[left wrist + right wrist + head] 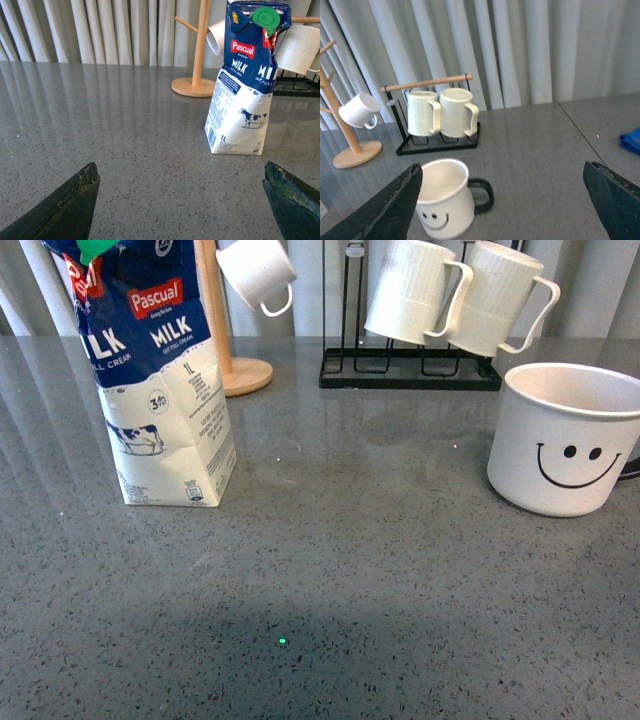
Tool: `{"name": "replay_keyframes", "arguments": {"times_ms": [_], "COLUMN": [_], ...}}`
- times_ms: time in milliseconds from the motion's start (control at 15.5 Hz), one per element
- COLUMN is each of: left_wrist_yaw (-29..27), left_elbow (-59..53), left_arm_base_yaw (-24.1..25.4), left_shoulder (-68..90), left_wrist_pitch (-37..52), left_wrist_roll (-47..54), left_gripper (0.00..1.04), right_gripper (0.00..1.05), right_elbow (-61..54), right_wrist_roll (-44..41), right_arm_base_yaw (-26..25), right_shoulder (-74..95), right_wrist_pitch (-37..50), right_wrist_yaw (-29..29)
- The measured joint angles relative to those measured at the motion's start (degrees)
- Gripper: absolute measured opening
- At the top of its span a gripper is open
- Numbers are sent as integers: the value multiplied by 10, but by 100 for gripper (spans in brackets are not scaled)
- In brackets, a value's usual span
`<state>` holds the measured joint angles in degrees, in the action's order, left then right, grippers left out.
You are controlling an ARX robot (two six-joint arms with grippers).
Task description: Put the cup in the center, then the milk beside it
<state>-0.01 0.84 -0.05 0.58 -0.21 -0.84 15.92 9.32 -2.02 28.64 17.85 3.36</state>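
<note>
The cup (565,440) stood on the right side of the table (330,570). The milk (165,390) stood upright on the left, well apart from it. The left pincer (180,170) and the right pincer (502,167) both gaped wide, gripping nothing.

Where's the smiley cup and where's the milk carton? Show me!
smiley cup (572,468), front view, on its side, in the middle of the face.
milk carton (165,465), front view, on its white lower part.
</note>
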Motion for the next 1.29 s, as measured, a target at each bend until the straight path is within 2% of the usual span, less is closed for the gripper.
{"name": "replay_keyframes", "arguments": {"times_ms": [129, 193, 386, 708, 902, 1288], "left_wrist_yaw": [0, 0, 0, 0, 0, 0], "left_elbow": [0, 0, 0, 0, 0, 0], "left_arm_base_yaw": [0, 0, 0, 0, 0, 0], "left_shoulder": [0, 0, 0, 0, 0, 0], "left_wrist_pitch": [0, 0, 0, 0, 0, 0], "left_wrist_roll": [0, 0, 0, 0, 0, 0], "left_gripper": [98, 98, 98, 98, 98, 98], "right_gripper": [98, 98, 98, 98, 98, 98], "right_elbow": [108, 182, 355, 572, 614, 638], "right_wrist_roll": [-41, -64, -130, -250, -322, -424], "right_arm_base_yaw": [2, 6, 31, 22, 19, 10], "right_shoulder": [146, 230, 416, 616, 670, 720], "right_wrist_pitch": [45, 25, -107, -336, -412, -466], "right_wrist_yaw": [29, 49, 102, 158, 190, 196]}}
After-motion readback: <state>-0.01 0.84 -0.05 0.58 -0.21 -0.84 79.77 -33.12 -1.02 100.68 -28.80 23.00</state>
